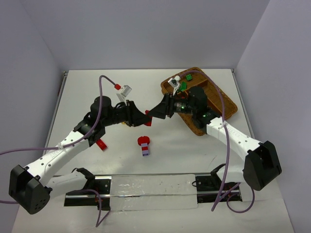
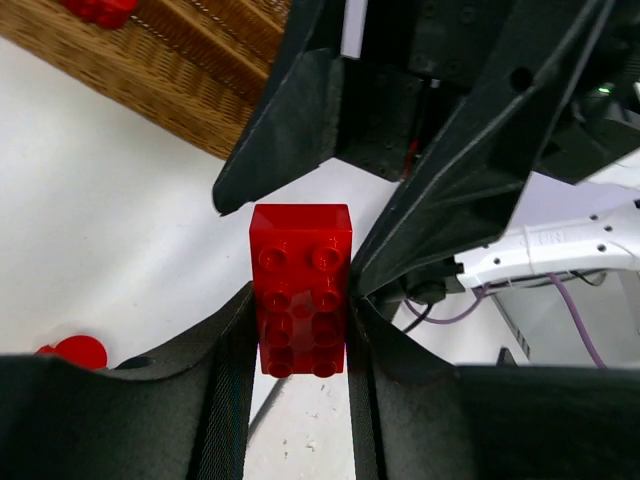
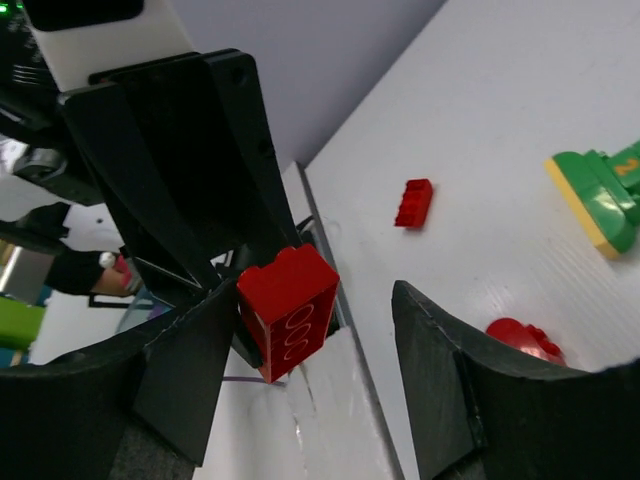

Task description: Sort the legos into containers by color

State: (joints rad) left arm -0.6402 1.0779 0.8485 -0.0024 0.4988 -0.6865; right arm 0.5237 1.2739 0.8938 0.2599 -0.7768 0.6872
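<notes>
Left gripper (image 2: 300,298) is clamped on the small red studded plastic brick (image 2: 300,255), which it holds above the white table (image 1: 97,87) (mid-air, near centre). The left arm reaches rightward with its elbow raised. Right gripper (image 3: 315,298) faces it, jaws apart, flanking the brick's free end. The right arm reaches leftward over the brown woven wicker tray (image 1: 228,104).

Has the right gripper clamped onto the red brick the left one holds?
No. In the right wrist view the right gripper stands open, a wide gap between the red brick and one of its fingers.
</notes>
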